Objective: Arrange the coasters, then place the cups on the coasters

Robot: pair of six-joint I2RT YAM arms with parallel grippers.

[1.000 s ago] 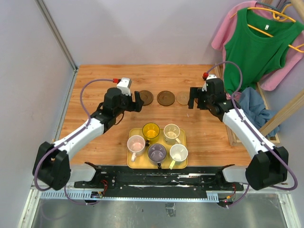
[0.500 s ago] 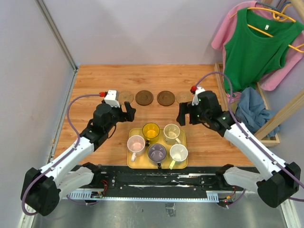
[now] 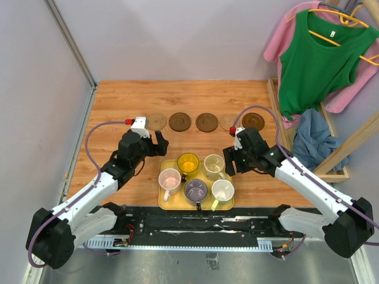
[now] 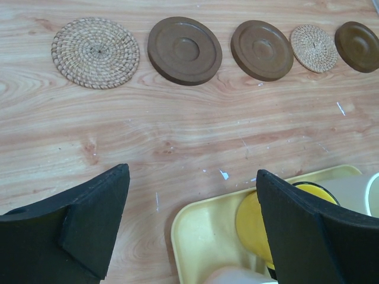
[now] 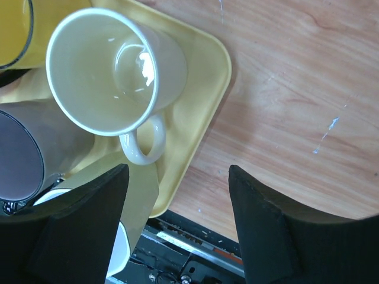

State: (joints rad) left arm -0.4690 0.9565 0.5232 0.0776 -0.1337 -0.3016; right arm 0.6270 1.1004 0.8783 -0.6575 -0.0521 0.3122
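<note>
Right hand (image 3: 230, 160) lowered beside cream cup (image 3: 214, 164).

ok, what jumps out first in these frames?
A yellow tray at the near centre of the table, packed with five cups, grabs the eye first. Beyond it five coasters lie in a row, two woven tan and three brown. The left gripper and right gripper hang open by the tray's far corners, holding nothing.

Left gripper (image 4: 190, 189), right gripper (image 5: 177, 183): jaws apart
</note>
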